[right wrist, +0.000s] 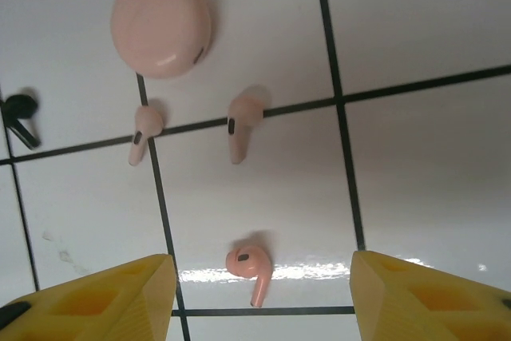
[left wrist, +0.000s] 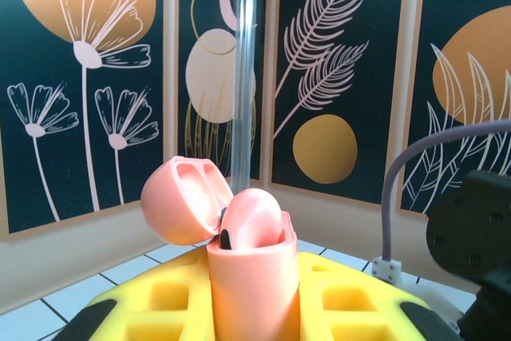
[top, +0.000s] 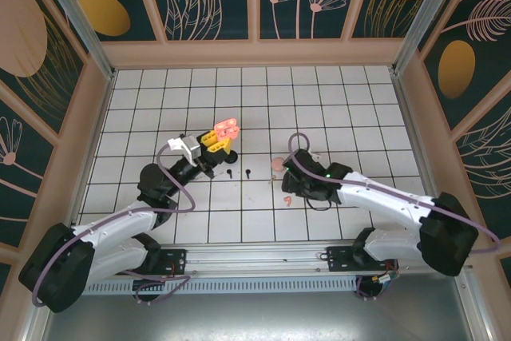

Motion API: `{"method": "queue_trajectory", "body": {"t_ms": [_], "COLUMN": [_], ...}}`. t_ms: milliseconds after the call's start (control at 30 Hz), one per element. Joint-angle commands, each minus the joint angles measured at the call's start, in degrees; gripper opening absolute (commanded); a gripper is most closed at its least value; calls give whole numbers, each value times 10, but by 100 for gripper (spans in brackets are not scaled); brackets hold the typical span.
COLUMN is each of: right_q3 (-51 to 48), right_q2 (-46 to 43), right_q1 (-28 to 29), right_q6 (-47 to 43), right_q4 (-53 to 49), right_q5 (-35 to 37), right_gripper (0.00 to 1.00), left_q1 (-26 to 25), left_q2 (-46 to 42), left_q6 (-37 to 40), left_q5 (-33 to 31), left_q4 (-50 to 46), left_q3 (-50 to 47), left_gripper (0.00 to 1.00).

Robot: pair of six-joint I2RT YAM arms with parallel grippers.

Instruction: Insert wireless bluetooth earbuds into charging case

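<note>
White-tiled worktop [right wrist: 431, 165] lies under the spread right pincer [right wrist: 262, 309], one pink earbud [right wrist: 246, 264] below and between its tips — centre on the bud's head, close gently, then carry it toward ten o'clock, where the left pincer [top: 214, 143] pinches the open charging case [top: 227, 128].

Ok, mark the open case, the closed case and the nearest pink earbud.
open case [left wrist: 254, 293], left wrist view, body front
closed case [right wrist: 161, 24], right wrist view, centre
nearest pink earbud [right wrist: 242, 261], right wrist view, head
</note>
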Motion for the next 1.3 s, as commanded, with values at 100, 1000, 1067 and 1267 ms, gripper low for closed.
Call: {"method": "queue_trajectory", "body": {"t_ms": [100, 1000, 1067, 1267], "right_q3": [37, 88, 89, 90], "right_q2": [105, 213, 218, 230], "right_q1": [38, 58, 58, 57], "right_q6": [53, 1, 2, 2], "right_q4": [-20, -28, -25, -19], "right_q5": [39, 35, 34, 30], "right_gripper": [60, 46, 46, 44], "left_q1": [-3, -3, -3, -3], "left_q2": [-25, -20, -19, -19], "left_q6": [-10, -15, -16, -15], "left_q5": [-17, -19, -19, -18], "left_q4": [10, 23, 24, 23], "left_q3": [-19, -17, -17, -16], "left_gripper": [0, 0, 0, 0]}}
